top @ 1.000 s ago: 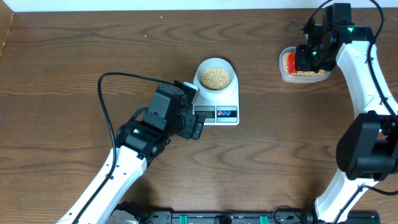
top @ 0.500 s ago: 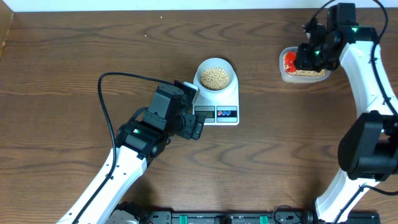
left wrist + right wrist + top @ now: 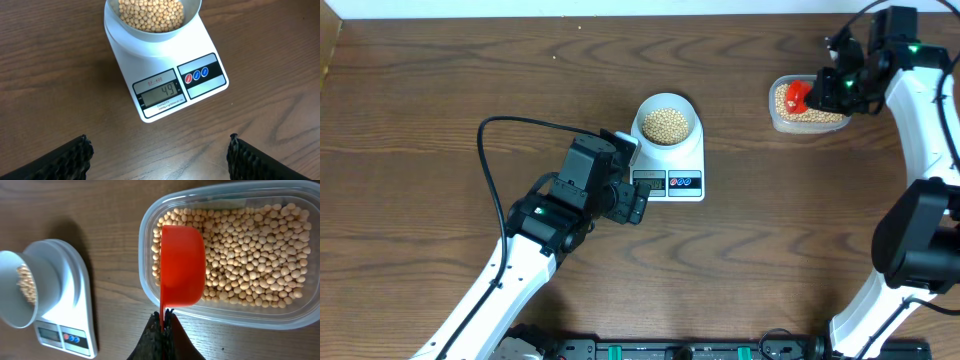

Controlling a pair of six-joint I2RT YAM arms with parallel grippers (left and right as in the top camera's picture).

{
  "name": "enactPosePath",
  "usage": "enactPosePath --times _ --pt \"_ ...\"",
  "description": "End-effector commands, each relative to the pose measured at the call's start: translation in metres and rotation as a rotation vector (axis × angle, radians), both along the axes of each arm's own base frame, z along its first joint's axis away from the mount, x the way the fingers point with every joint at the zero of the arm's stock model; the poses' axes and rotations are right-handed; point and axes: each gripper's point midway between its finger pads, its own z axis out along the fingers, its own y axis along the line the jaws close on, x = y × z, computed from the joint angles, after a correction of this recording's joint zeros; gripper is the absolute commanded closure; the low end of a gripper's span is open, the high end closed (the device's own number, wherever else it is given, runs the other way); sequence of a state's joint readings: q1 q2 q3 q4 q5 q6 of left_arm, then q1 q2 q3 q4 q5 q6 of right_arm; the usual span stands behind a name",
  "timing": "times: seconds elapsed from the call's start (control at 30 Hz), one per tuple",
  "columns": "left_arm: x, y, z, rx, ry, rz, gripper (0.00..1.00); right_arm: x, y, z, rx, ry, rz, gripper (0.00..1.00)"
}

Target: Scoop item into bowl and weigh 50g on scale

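Observation:
The scale (image 3: 672, 165) carries the pale bowl (image 3: 665, 103) filled with tan beans (image 3: 666, 123). In the left wrist view the scale's display (image 3: 161, 92) reads 49, with the bowl (image 3: 150, 37) above it. My left gripper (image 3: 628, 175) stands wide open just in front-left of the scale, its fingers (image 3: 75, 157) holding nothing. My right gripper (image 3: 163, 317) is shut on the thin handle of the red scoop (image 3: 182, 265), whose head hangs over the beans (image 3: 250, 245) in the clear tub (image 3: 230, 311). In the overhead view the scoop (image 3: 800, 95) shows over the tub (image 3: 807, 122).
The tub stands at the back right, well apart from the scale. A black cable (image 3: 520, 125) loops over the table left of my left arm. The table's back edge meets a white wall (image 3: 570, 8).
My right gripper has shifted to the right with the red scoop, so more of the scoop's head shows over the tub. The left arm, the bowl and the scale have not moved.

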State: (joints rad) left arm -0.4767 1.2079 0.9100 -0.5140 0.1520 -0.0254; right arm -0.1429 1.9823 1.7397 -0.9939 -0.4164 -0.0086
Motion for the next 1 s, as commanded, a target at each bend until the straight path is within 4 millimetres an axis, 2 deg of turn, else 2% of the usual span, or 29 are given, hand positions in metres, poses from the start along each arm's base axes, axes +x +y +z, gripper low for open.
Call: enactPosePath --times 0.0,0.23,0.57,0.97 --pt "0.0 0.001 0.002 -0.002 -0.008 -0.007 0.12 0.001 0.004 0.005 0.099 -0.016 0.015 0.99" --pt "0.0 0.001 0.002 -0.002 -0.008 -0.007 0.12 -0.001 0.011 0.022 0.246 -0.07 0.081 0.99" --pt "0.0 0.001 0.002 -0.002 -0.008 -0.007 0.12 -0.008 0.038 0.046 0.399 -0.174 0.247 0.99" --pt "0.0 0.001 0.002 -0.001 -0.008 -0.007 0.12 -0.03 0.092 0.057 0.447 -0.266 0.533 0.99"
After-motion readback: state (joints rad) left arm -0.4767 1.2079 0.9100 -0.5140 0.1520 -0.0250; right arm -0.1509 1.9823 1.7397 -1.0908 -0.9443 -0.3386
